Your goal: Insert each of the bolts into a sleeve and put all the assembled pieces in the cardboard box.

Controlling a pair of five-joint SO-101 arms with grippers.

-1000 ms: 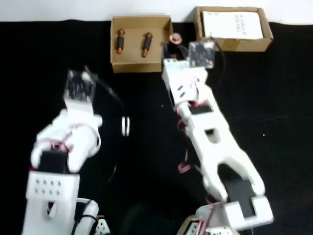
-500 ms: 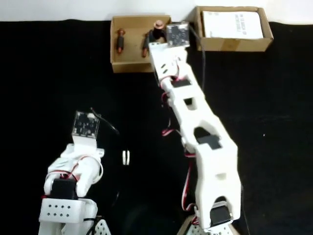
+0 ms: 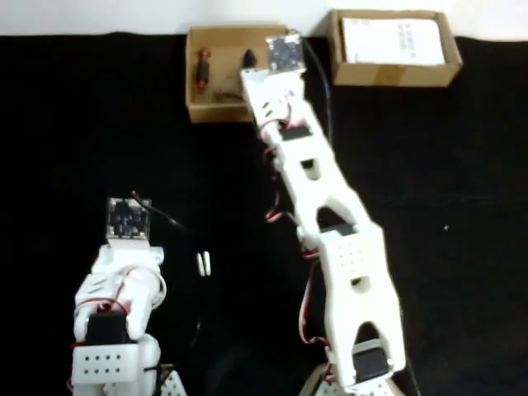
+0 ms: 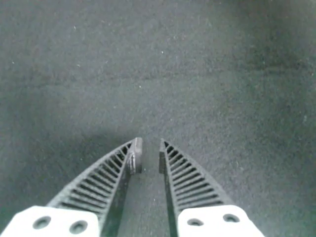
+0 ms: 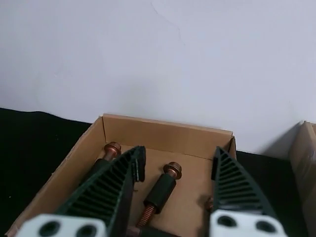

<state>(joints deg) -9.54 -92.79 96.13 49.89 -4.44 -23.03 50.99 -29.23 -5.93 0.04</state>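
On the left, the left arm [image 3: 115, 285] sits folded back near the front edge of the black table [image 3: 74, 132]. Its own camera looks down on the left gripper [image 4: 148, 150], which hangs over a bare part of the table. Its two ribbed fingers [image 4: 121, 168] stand a narrow gap apart with nothing between them, so we call it released and empty. Just to the right of that arm a small white part [image 3: 204, 263] of its gripper shows.

Farther back and to the right, the cardboard box [image 3: 194, 103] stands at the far edge of the table, with a white wall [image 5: 148, 59] behind it. Inside lie bolts seated in dark sleeves. The left piece [image 3: 202, 68] lies near the box's left wall with its copper head toward the back. The middle piece [image 5: 164, 186] lies beside it, apart from it, also head to the back, with copper thread showing at its near end. A further copper bit [image 5: 209, 202] peeks out by the box's right wall, mostly hidden, and we cannot say what it belongs to.

The right arm [image 3: 330, 223] stretches from the front of the table up to this box. The right gripper [image 5: 178, 160] hangs over the inside of the box. Its fingers are spread wide and grasp nothing, and the middle piece lies below the gap between them.

To the right, set apart from the first, a second box [image 3: 396, 74] holds a white sheet [image 3: 388, 40].
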